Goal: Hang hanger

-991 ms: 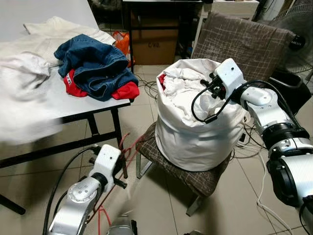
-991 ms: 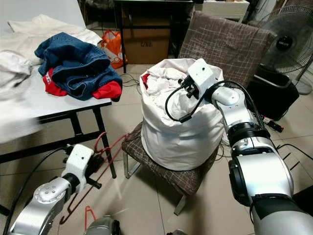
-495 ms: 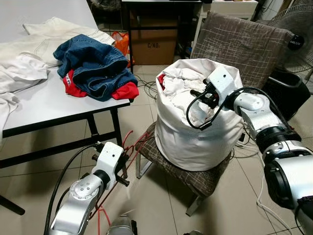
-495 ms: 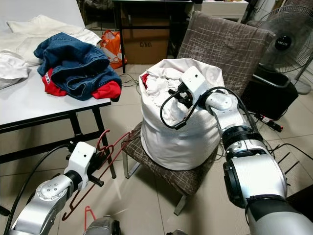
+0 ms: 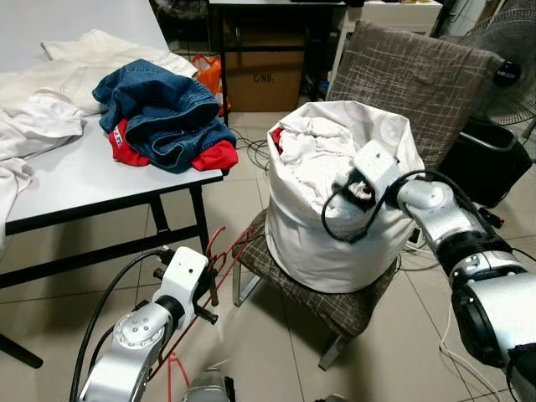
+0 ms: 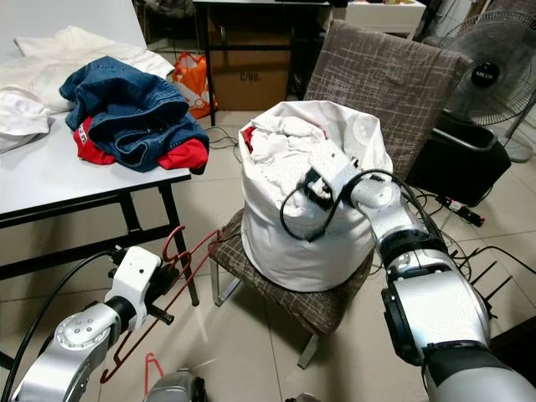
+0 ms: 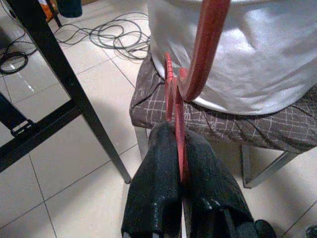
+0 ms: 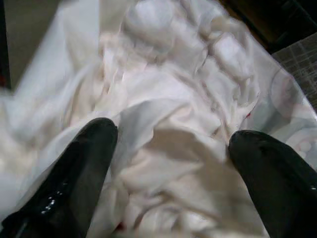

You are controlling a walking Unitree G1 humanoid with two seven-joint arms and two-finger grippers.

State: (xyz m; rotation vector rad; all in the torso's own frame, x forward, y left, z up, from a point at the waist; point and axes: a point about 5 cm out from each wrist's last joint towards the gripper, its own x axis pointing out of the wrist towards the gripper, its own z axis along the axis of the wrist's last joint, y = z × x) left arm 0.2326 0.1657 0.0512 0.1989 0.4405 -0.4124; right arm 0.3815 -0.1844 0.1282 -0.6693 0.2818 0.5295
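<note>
Left wrist view: left pincer (image 7: pixel 181 171) clamps red hanger (image 7: pixel 198 54) (unlabelled).

Head stereo pair downward over shared laundry bag (image 5: pixel 335 201); wrist cameras close-up.

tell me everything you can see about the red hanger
The red hanger is thin, looks like plastic, with a curved hook and a ridged bar. The left tool is shut on that bar, holding it low beside the table leg, its hook pointing up towards the white laundry bag on the chair. From the head camera it slants from the tool down to the tiled floor; whether it touches the floor cannot be told.
</note>
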